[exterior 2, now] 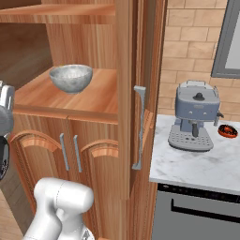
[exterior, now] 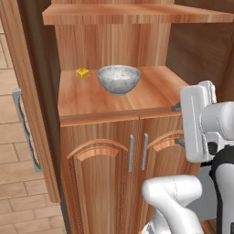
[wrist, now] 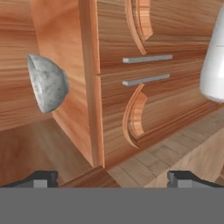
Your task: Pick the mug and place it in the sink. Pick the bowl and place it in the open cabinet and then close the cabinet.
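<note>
The bowl [exterior: 119, 78] sits upright on the open shelf [exterior: 105, 98] of the cabinet [exterior: 98, 41], toward the 12 o'clock side of the shelf, with a small yellow block [exterior: 82, 73] just beside it at 9 o'clock. The hand [wrist: 112, 178] is released, its jaws spread wide and holding nothing, and it sits outside the cabinet at about 4 o'clock from the bowl, level with the shelf edge. The remaining step appears to be closing the doors. The left door [exterior: 27, 91] stands open at 9 o'clock with its bar handle [exterior: 25, 130] facing outward; the right door [exterior 2: 140, 70] stands open at 3 o'clock with its handle [exterior 2: 139, 126] near the bench [exterior 2: 201, 161] that carries the coffee machine [exterior 2: 196, 116]. Risks: the wrist lies close to the shelf edge and may strike it when swinging toward a door. A push applied near the hinge may stall the door partly shut. A push on the right door may bring the arm close to the coffee machine. The low arched doors [exterior: 132, 155] must not be mistaken for the target.
</note>
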